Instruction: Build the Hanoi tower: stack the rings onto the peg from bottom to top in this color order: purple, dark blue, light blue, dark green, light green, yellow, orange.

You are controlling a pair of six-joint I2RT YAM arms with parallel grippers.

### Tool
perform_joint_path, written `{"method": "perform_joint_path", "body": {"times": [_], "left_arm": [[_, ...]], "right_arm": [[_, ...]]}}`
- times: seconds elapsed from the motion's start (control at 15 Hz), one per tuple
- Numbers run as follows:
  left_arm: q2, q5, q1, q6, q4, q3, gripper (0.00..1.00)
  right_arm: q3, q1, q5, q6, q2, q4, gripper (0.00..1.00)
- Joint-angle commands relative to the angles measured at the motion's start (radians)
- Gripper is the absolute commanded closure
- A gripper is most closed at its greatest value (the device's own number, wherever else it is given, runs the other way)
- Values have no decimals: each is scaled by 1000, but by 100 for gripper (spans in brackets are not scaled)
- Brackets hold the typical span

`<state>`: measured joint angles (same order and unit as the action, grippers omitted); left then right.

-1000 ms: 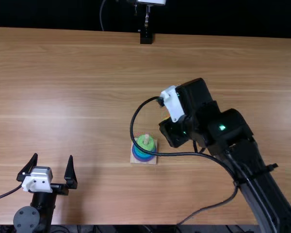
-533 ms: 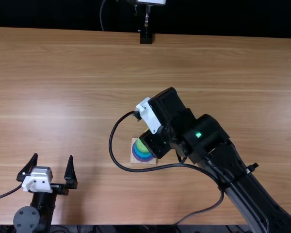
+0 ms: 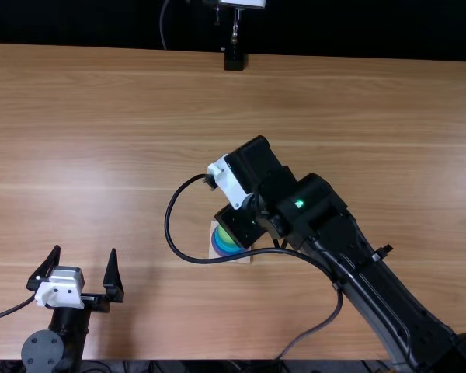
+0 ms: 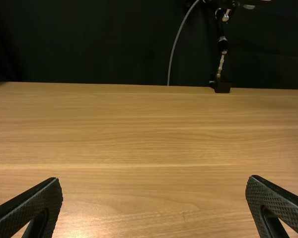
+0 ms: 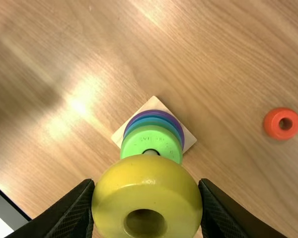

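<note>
Right hand [image 3: 239, 225] grips yellow ring [image 5: 146, 183]; wrist view confirms.

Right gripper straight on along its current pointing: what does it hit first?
Likely the peg or the light green ring around it, met by the yellow ring held in the right gripper; how much gap is left, I can't tell.

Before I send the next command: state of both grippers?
Left gripper: open, nothing between its fingers.
Right gripper: closed on the yellow ring, held above the ring stack.
</note>
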<state>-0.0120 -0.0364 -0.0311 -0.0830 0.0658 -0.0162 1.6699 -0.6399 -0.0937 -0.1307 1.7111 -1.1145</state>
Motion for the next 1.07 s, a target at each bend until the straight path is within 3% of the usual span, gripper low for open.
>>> {"method": "perform_joint_path", "body": {"times": [0.0,0.07,0.13,0.2,0.47,0.67,0.8,1.0], "left_arm": [[12,-8,7,6,17,16,0],[12,-8,7,6,17,16,0],[12,-8,7,6,17,16,0],[12,-8,7,4,17,16,0],[12,-8,7,4,17,16,0],[12,-8,7,6,17,16,0],[12,-8,7,6,17,16,0],[12,-8,7,4,17,16,0]], "right_arm": [[31,-9,-4,2,22,0,100],[33,-9,-4,5,27,-2,81],[27,-10,-2,4,27,-4,44],[24,-15,3,0,27,-13,0],[31,-21,2,5,27,20,0],[27,-9,2,26,30,149,0],[22,45,2,107,55,211,0],[-15,152,3,167,101,296,0]]}}
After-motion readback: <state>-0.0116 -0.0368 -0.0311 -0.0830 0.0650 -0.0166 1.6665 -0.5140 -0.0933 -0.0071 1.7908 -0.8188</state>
